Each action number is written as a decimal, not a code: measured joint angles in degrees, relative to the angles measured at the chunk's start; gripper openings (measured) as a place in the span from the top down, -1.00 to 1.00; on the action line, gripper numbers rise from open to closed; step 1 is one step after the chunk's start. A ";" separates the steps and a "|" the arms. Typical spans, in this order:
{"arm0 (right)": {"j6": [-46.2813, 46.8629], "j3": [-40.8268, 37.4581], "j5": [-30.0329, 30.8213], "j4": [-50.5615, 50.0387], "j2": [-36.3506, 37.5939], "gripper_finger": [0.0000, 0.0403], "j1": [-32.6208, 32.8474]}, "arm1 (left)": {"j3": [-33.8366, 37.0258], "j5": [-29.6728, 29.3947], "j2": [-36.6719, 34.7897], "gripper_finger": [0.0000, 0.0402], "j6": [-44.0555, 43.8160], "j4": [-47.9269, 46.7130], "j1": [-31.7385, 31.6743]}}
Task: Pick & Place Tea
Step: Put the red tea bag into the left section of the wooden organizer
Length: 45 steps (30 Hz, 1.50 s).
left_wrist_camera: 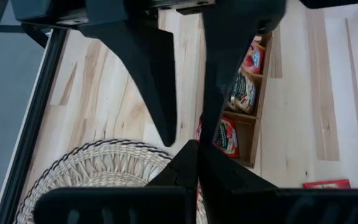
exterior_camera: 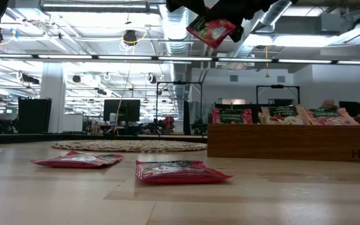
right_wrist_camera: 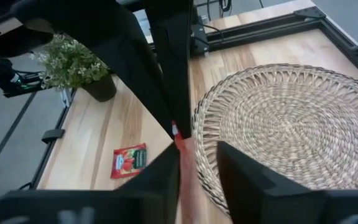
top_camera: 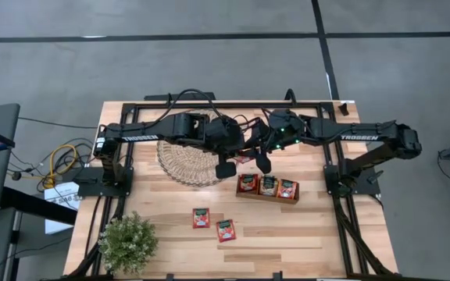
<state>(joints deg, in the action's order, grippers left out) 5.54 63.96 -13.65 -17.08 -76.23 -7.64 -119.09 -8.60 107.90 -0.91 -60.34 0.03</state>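
A: Tea sachet (exterior_camera: 212,30) is up in the air between both arms, above the gap between the wicker mat (top_camera: 186,160) and the wooden tray (top_camera: 267,188). Two more red ones (top_camera: 201,218) lie flat on the surface (top_camera: 303,234)

B: Who's got it?

A: Looks like the left end effector pinches its edge, fingers shut. The right end effector is right there too, fingers parted a little

B: Handling?

A: I'd guess light, floppy and slick. Grab a sealed edge, not the middle
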 joint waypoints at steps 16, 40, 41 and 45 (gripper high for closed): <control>-0.87 -0.04 3.65 0.39 0.02 1.00 2.62 | 0.00 0.94 -0.02 1.00 0.33 0.35 -0.02; 12.04 -3.12 21.64 0.32 0.24 1.00 13.73 | 0.02 -9.75 -1.72 0.25 -0.47 -14.25 -0.15; 13.50 -3.73 24.57 0.23 0.22 1.00 15.18 | 0.02 -9.77 -1.75 0.25 -0.71 -14.50 -0.24; 19.39 -6.92 36.85 3.81 0.22 1.00 21.42 | 0.02 -9.38 -1.75 0.25 -0.96 -14.55 -0.46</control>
<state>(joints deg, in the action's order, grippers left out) 24.93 57.04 23.20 -13.28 -76.01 13.78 -119.07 -17.98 106.15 -1.86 -74.89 -0.43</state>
